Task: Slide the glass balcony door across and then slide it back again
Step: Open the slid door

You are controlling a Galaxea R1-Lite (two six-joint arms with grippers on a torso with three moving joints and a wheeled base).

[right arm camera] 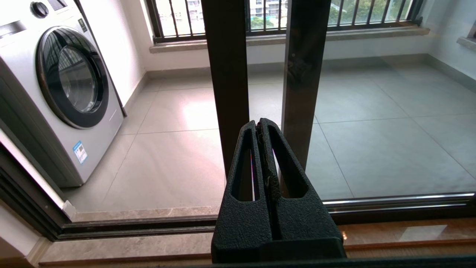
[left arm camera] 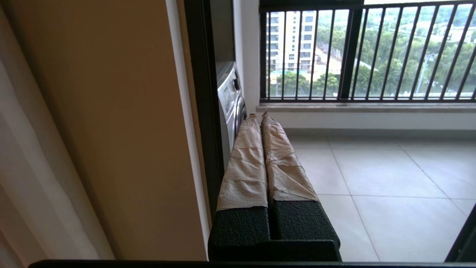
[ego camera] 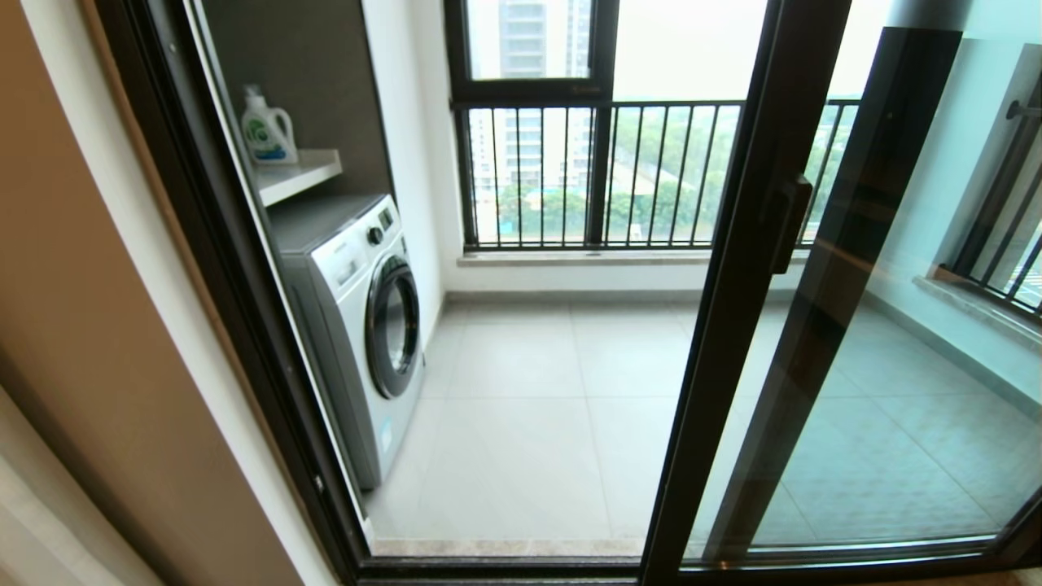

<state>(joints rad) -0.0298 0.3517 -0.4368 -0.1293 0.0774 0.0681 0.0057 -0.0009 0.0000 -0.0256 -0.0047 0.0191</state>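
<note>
The glass balcony door (ego camera: pixel 733 325) stands slid over to the right, its dark handle stile running from top right down to the threshold. Its slim pull handle (ego camera: pixel 790 224) sits high on that stile. Neither gripper shows in the head view. My right gripper (right arm camera: pixel 259 122), black-fingered, is shut on nothing and hangs low just in front of the door stile (right arm camera: pixel 226 74), above the floor track. My left gripper (left arm camera: pixel 259 116), its fingers wrapped in beige tape, is shut on nothing beside the left door jamb (left arm camera: pixel 202 111), pointing out onto the balcony.
A second dark stile (ego camera: pixel 887 203) shows behind the door's glass. A white washing machine (ego camera: pixel 358 325) stands at the balcony's left, with a detergent bottle (ego camera: pixel 264 130) on the shelf above. The black barred railing (ego camera: pixel 570 171) closes the far side. The floor track (right arm camera: pixel 148 223) crosses the threshold.
</note>
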